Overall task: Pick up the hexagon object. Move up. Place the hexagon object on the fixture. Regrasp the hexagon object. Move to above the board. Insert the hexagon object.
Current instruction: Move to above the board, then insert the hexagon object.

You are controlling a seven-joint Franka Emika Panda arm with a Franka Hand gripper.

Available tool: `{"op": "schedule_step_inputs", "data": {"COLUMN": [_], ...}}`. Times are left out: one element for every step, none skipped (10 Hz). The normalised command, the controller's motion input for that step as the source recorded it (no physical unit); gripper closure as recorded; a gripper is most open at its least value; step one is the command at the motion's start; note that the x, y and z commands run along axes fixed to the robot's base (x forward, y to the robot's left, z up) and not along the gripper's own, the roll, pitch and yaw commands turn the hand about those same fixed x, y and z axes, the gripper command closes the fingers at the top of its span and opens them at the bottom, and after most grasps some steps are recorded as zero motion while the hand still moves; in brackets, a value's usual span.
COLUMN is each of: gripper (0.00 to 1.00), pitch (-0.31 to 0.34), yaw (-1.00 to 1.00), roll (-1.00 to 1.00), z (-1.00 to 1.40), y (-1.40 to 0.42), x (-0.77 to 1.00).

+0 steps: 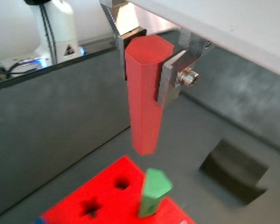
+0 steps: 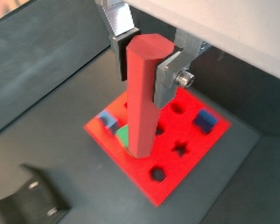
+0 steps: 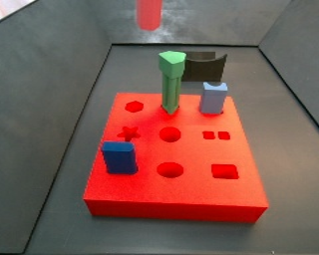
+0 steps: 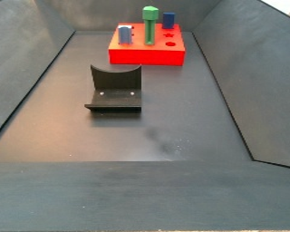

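The gripper [image 1: 149, 66] is shut on the top of the hexagon object [image 1: 145, 114], a long salmon-red bar hanging upright; both wrist views show this grip [image 2: 146, 70]. In a side view only the bar's lower end [image 3: 149, 12] shows, high above the back of the red board [image 3: 189, 194]; the gripper is out of frame there. The board [image 2: 184, 149] lies below the bar, with star, round and square holes. The dark fixture [image 4: 113, 89] stands on the floor, apart from the board, with nothing on it.
On the board stand a green pointed peg [image 3: 171, 80], a light-blue block [image 3: 214, 97] and a dark blue cube [image 3: 119, 156]. The fixture [image 3: 206, 65] sits just behind the board in that side view. Sloped grey walls [image 4: 227, 63] enclose the floor.
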Motion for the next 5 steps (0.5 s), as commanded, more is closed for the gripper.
{"op": "schedule_step_inputs", "data": {"gripper": [1.00, 1.00, 1.00, 1.00, 1.00], "pitch": [-0.016, -0.020, -0.020, 0.021, 0.004], "yaw": [-0.07, -0.03, -0.02, -0.44, -0.47], "roll": [-0.62, -0.37, -0.25, 0.00, 0.00], "z": [0.00, 0.00, 0.00, -0.20, -0.17], "y": [-0.05, -0.02, 0.00, 0.22, 0.23], "x": [-0.08, -0.06, -0.04, -0.52, -0.60]}}
